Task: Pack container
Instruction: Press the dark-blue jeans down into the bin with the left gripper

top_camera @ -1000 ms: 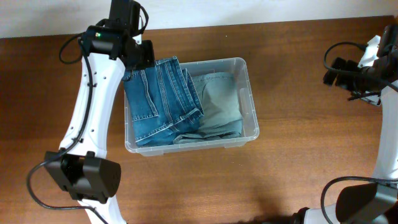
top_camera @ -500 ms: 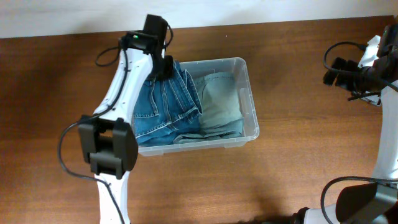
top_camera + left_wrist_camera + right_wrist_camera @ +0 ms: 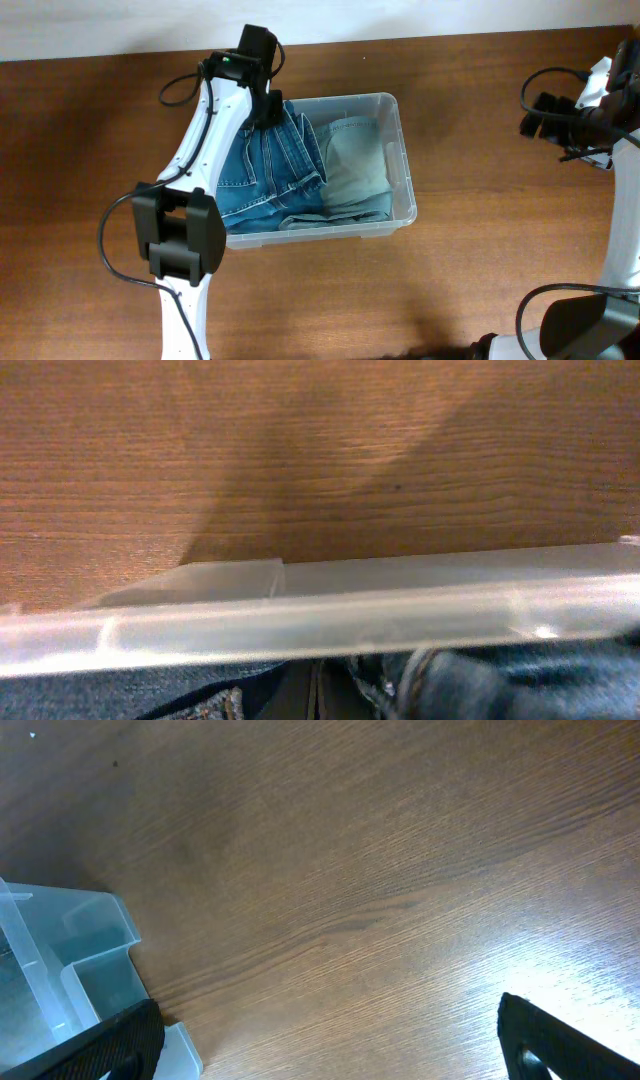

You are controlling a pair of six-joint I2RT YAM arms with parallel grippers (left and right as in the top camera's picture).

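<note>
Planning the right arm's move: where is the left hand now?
Overhead view: the left hand sits at the container's far left corner, over the blue jeans' top edge.

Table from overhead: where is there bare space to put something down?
Bare table lies between the container and the right arm, and left of the left arm. Crowded: the container, filled with jeans, left arm over it.

I see even, bright light in the overhead view, with soft shadows on the table (image 3: 480, 150). In my left wrist view the container (image 3: 300, 615) rim is blurred; the right wrist view has glare at the right.
</note>
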